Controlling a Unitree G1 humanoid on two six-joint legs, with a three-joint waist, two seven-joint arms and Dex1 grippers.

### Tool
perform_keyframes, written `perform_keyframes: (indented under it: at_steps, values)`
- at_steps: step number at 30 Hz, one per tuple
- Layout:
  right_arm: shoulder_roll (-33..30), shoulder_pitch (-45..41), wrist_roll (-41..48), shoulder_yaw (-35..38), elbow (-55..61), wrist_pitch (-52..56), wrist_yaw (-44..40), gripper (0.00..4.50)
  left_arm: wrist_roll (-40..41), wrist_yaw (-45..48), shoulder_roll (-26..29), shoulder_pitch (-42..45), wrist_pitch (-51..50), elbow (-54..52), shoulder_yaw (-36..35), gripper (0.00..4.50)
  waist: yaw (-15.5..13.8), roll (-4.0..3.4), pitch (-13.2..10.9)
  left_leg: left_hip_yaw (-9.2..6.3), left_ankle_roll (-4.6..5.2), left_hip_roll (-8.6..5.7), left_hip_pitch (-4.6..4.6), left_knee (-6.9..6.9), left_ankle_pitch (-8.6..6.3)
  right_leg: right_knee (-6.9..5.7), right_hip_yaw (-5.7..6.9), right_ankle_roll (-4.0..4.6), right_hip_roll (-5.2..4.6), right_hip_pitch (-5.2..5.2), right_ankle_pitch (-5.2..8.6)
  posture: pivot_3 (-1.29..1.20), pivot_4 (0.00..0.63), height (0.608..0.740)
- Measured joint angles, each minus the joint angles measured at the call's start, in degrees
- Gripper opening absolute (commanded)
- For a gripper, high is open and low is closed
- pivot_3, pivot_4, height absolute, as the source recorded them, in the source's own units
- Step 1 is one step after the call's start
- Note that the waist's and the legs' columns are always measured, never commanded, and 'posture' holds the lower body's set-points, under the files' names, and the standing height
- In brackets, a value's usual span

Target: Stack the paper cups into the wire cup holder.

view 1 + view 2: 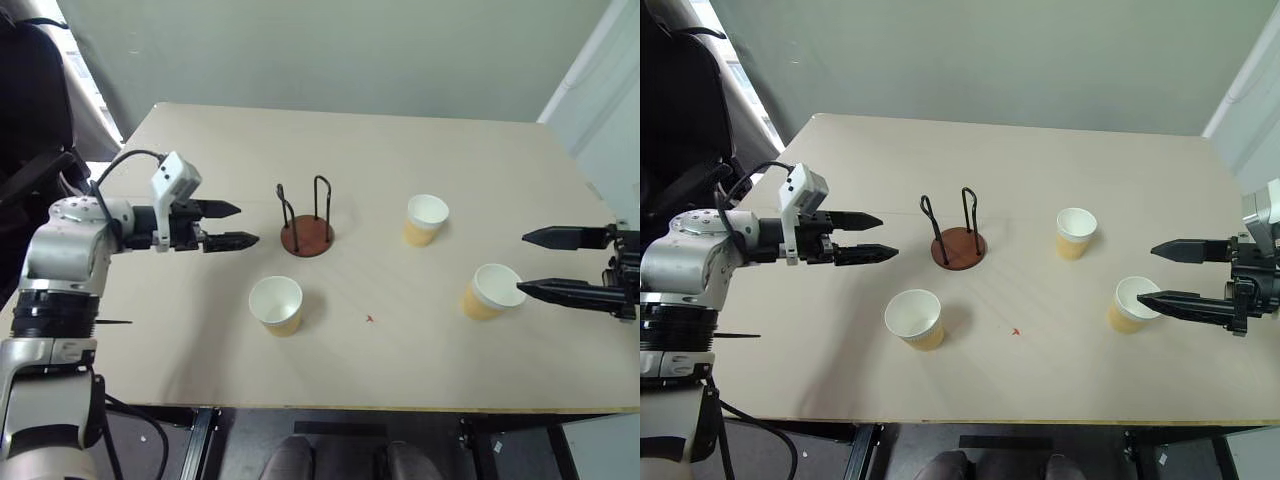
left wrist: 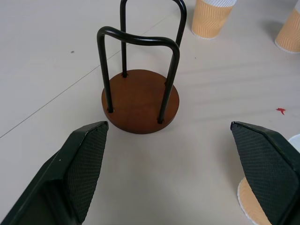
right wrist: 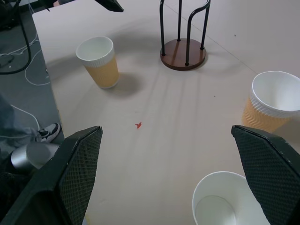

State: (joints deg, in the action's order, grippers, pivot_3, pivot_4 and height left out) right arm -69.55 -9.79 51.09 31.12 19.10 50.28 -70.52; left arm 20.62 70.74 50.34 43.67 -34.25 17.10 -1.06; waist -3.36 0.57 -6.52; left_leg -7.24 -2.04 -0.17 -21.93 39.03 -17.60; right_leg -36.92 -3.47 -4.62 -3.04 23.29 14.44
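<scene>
Closest to the head camera, near the worktop's (image 1: pixel 420 385) front edge, stands one of the paper cups (image 1: pixel 277 305), upright and empty, with its white inside showing. Just beyond it, toward the middle of the worktop, is the wire cup holder (image 1: pixel 306 226): a round reddish-brown base with two black wire loops rising from it, and nothing inside it. A second cup (image 1: pixel 426 219) stands upright to the right of the holder, well apart from it and also empty. The third cup (image 1: pixel 489 291) sits nearer the front and further right, upright and empty.

Left gripper (image 1: pixel 232 225) hovers level above the worktop just to the left of the holder, pointing at it, its jaws spread wide with nothing between them. Right gripper (image 1: pixel 523 264) reaches in from the right edge, jaws likewise wide apart and holding nothing; its lower finger tip lies against the third cup's rim in the head views, though contact cannot be told.

A small red mark (image 1: pixel 370 319) lies on the bare surface between the front cup and the third cup. The back half of the worktop is open, as is the broad strip along the front edge. All three cups stand well in from the edges, and the holder has free room all around.
</scene>
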Motion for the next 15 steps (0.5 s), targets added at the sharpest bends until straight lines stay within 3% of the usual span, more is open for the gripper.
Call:
perform_keyframes:
  at_steps: [7, 15]
  values:
    - [0.6, -1.2, 4.8, 2.4, 3.6, 1.9, 1.7, 4.50, -2.6, -3.1, -3.1, 0.6, 0.0, 0.8, 2.8, 4.48, 0.0, 0.01, 0.0, 0.00, 0.00, 0.00, 0.00, 0.03, 0.00, 0.02, 0.00, 0.00, 0.01, -0.03, 0.00, 0.00, 0.150, 0.740]
    - [0.7, -0.5, 4.2, 2.5, 3.7, 2.1, 3.5, 4.50, -4.8, -6.0, -10.8, 3.8, 0.7, 4.7, 5.8, 4.48, -0.2, 0.02, 0.0, 0.04, 0.01, 0.01, -0.01, 0.06, 0.01, -0.03, 0.01, -0.03, 0.00, -0.04, -0.01, 0.00, 0.150, 0.740]
